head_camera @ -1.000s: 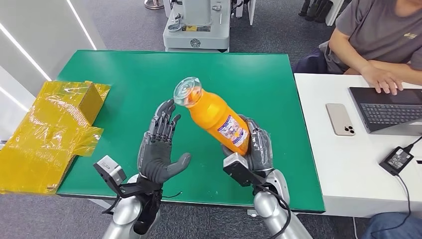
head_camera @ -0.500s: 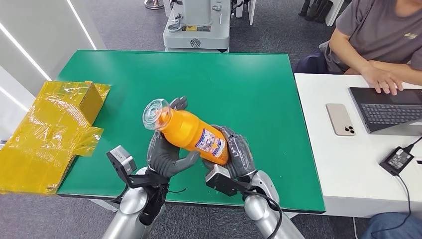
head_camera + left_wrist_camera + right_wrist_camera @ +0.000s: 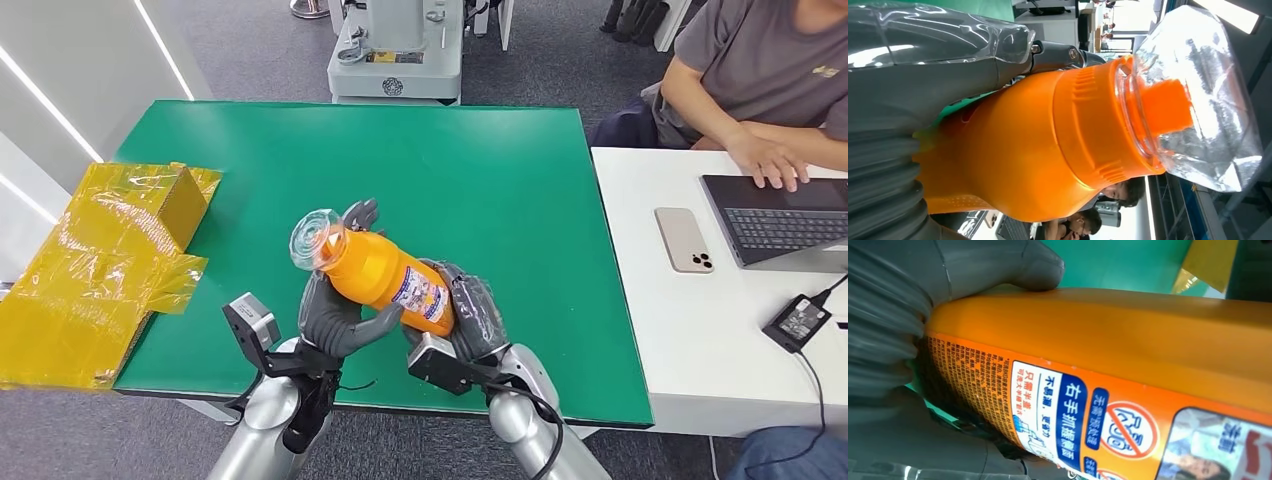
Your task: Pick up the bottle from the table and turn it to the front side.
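Observation:
The orange bottle (image 3: 378,276) with a clear cap (image 3: 315,240) is held tilted above the near part of the green table (image 3: 480,170), cap toward the left. My right hand (image 3: 468,318) grips its lower body, where the printed label (image 3: 1083,415) faces up. My left hand (image 3: 335,318) cups the bottle's upper body from below, thumb against its side. In the left wrist view the bottle's shoulder (image 3: 1038,150) lies close to the palm and the clear cap (image 3: 1198,100) sticks out beyond the hand. In the right wrist view my thumb (image 3: 998,265) presses on the bottle's orange side (image 3: 1128,325).
A yellow wrapped box (image 3: 100,260) lies at the table's left edge. A white desk (image 3: 720,300) to the right carries a phone (image 3: 685,240), a laptop (image 3: 780,215) and a power adapter (image 3: 797,320); a person's hand (image 3: 770,155) rests on the laptop. A grey machine (image 3: 400,50) stands behind the table.
The right hand swung the bottle down and left, from steeply raised to a low tilt. The left hand, open a second ago, came under the bottle's upper body and now touches it.

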